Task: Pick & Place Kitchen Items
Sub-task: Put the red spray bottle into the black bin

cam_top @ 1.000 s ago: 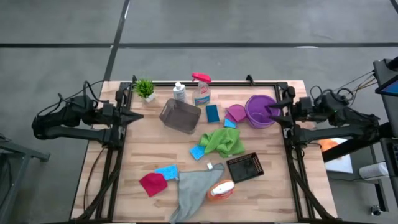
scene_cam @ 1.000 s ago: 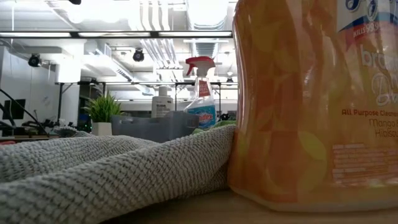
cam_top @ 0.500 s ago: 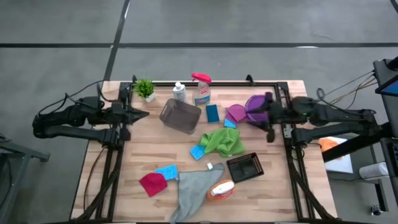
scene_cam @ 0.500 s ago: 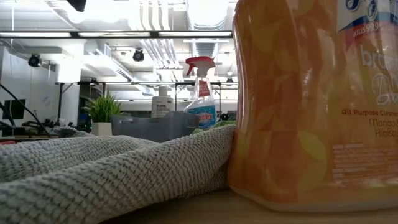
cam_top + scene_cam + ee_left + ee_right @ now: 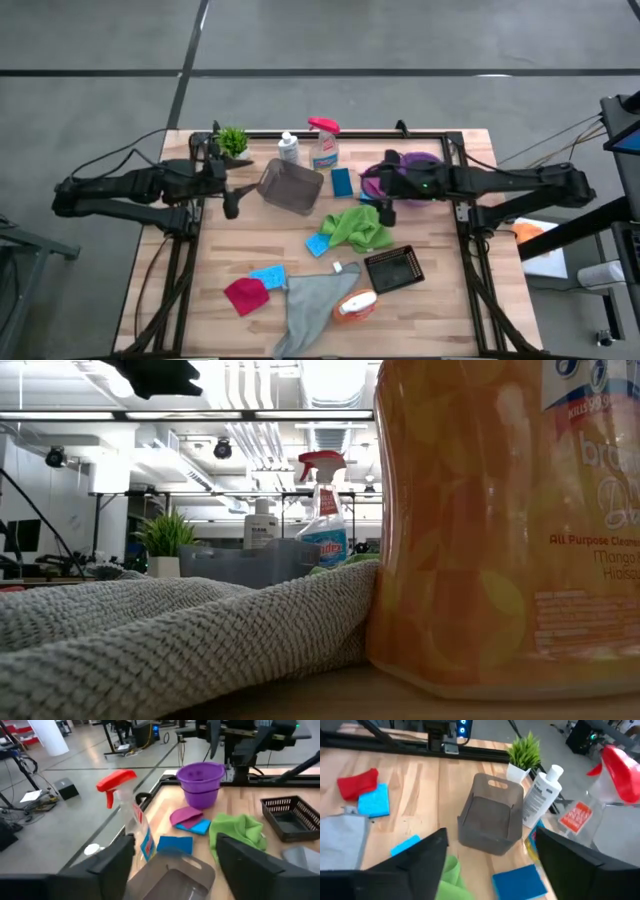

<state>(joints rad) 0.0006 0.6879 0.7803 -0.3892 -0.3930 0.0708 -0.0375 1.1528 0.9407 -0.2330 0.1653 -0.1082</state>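
My left gripper [image 5: 231,187] hangs open above the table's left part, just left of the grey bin [image 5: 290,187]. My right gripper [image 5: 386,187] hangs open over the magenta cloth [image 5: 186,813], in front of the purple bucket [image 5: 418,178]. Along the far edge stand a white bottle [image 5: 288,148] and a red-trigger spray bottle [image 5: 324,144]. A blue sponge [image 5: 342,181] lies beside the bin. The green cloth [image 5: 361,228] lies mid-table. The grey cloth [image 5: 313,305], orange bottle [image 5: 356,305], red cloth [image 5: 246,295] and another blue sponge [image 5: 268,275] lie near the front.
A small potted plant [image 5: 233,141] stands at the far left corner. A black mesh basket [image 5: 394,268] sits right of centre. A third blue sponge [image 5: 318,244] lies by the green cloth. Bare wood shows at the front left and along the right side.
Both arms have reached in from the table's sides toward its middle and sunk a little. My left gripper has moved right toward the grey bin and has opened. My right gripper has travelled left, past the purple bucket, to above the magenta cloth. No object has moved.
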